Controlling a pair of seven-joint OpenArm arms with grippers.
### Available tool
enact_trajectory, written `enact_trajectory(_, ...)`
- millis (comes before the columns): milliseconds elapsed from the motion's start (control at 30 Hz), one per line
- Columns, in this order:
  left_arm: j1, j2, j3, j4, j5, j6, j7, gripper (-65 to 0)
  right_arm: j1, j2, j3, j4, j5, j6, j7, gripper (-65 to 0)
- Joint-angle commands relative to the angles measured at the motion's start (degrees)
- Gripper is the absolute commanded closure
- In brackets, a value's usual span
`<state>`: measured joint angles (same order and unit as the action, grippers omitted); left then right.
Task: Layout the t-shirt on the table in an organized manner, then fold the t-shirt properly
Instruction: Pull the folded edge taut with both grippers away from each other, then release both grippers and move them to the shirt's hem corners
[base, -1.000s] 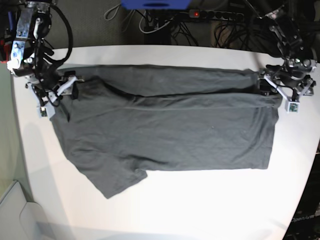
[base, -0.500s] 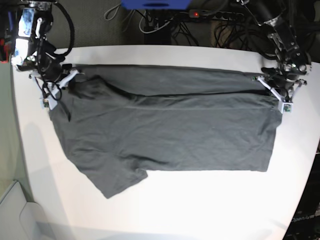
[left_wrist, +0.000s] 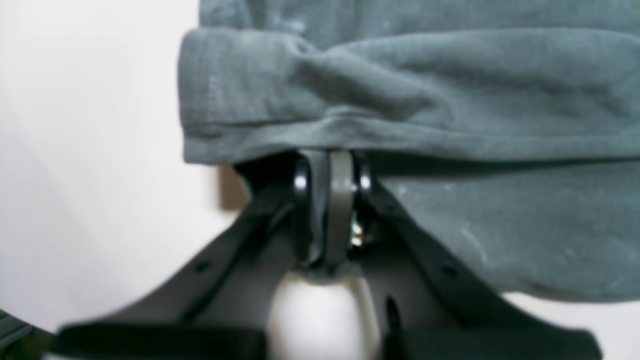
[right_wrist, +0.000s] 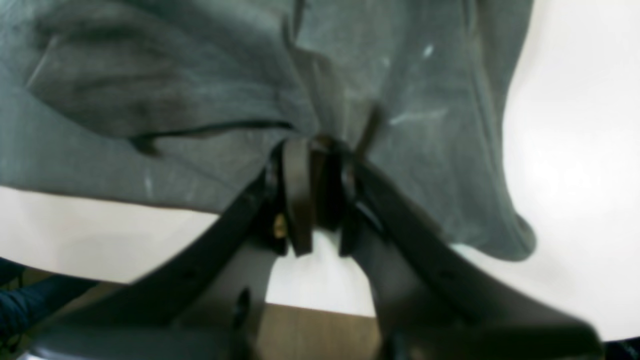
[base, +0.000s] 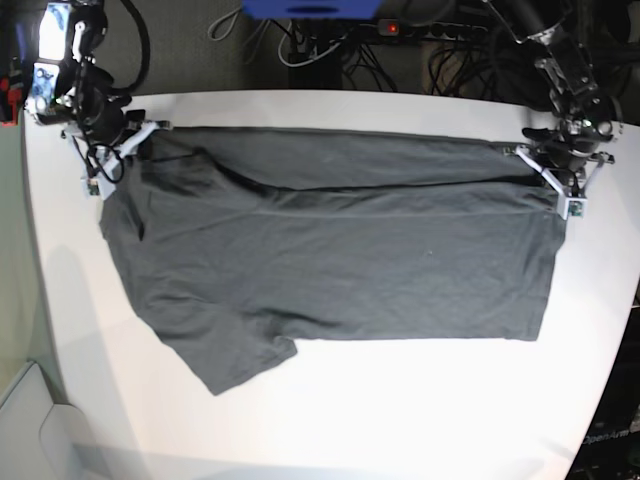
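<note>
Blurrily, both pincers, left pincer (left_wrist: 327, 170) and right pincer (right_wrist: 312, 150), clamp the t-shirt (base: 330, 250); fingertips buried.

A large smooth white matte table (base: 330, 420) carried one thing: a plain dark grey short-sleeved cotton t-shirt (base: 340, 255), spread sideways across its far half, one sleeve pointing toward the near left, its far strip folded over.

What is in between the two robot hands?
The t-shirt fills the stretch between the left gripper and the right gripper, its top edge running between them. The base view shows it.
</note>
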<state>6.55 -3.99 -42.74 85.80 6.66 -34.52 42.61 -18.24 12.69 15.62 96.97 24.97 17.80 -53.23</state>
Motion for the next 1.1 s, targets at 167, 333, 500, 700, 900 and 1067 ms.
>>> enact_trajectory(167,2.2,-0.54,-0.29,0.66,1.12,0.11,1.83,-4.3,-3.08,0.63,0.25,0.48,-0.49,0.09,-1.4,-5.9)
enact_trajectory(333,2.29,-0.54,-0.29,0.66,1.12,0.02,1.92,-4.3,-6.86,0.63,-0.01,0.57,-0.49,0.09,4.31,-5.8)
enact_trajectory(500,2.73,-0.54,-0.38,2.42,0.95,0.02,1.92,-4.3,-10.38,0.63,-0.01,2.68,-0.49,0.09,11.08,-5.8)
enact_trajectory(700,3.87,-0.19,-0.29,8.22,0.77,0.02,1.92,-4.3,-9.85,0.54,0.34,5.49,-0.22,0.09,13.1,-5.8)
enact_trajectory(900,3.52,-0.54,-0.2,8.22,0.77,0.02,1.92,-4.3,-8.71,0.54,0.43,8.66,-0.22,0.09,13.01,-5.8)
enact_trajectory(1067,3.7,-0.54,-0.2,8.84,0.86,0.02,1.92,-4.3,-8.88,0.54,1.04,11.82,-0.22,0.09,13.01,-5.8)
